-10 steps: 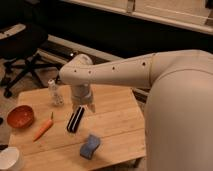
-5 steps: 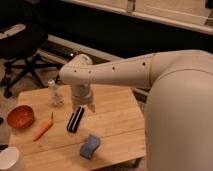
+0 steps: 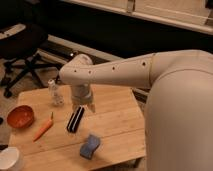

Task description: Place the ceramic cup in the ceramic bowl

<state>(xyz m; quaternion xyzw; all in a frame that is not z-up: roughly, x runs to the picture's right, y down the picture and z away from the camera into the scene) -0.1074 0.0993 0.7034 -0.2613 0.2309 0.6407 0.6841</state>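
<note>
Near the frame's centre, your claw (image 3: 83,106) hangs over a black object (image 3: 75,120); you cannot tell its state. The ceramic cup (image 3: 10,159) sits lower left, the ceramic bowl (image 3: 20,116) at mid-left.

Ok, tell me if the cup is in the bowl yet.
No, the cup sits at the view's lower left, apart from the bowl; the gripper hangs over the table's middle.

The arm (image 3: 145,75) is a thick, smooth, off-white tube with a row of small dark dots along it. It ends in a rounded joint (image 3: 75,71). Below that, a greyish wrist (image 3: 81,93) carries the gripper (image 3: 83,107), well above the wooden table (image 3: 120,125).
</note>
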